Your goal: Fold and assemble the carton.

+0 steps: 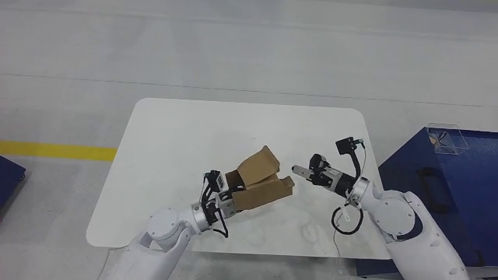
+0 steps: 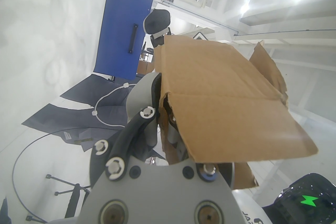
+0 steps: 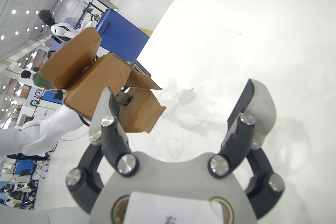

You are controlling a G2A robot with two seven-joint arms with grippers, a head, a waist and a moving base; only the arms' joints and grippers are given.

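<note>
A brown cardboard carton [image 1: 261, 180], partly folded with loose flaps, is held tilted well above the white table [image 1: 233, 132] near its front edge. My left gripper [image 1: 232, 196] is shut on the carton's near end. In the left wrist view the carton [image 2: 218, 93] covers most of that gripper's right finger, and one grey finger [image 2: 143, 99] shows beside a panel. My right gripper [image 1: 298, 171] stands open just right of the carton, not touching it. In the right wrist view the carton [image 3: 99, 83] lies beyond one fingertip of the open gripper [image 3: 181, 104].
A blue cabinet [image 1: 443, 175] stands close to the table's right side, with a clear plastic box [image 1: 445, 137] on top. Another blue object [image 1: 8, 179] sits off the left edge. The table's far half [image 3: 236, 38] is bare white surface.
</note>
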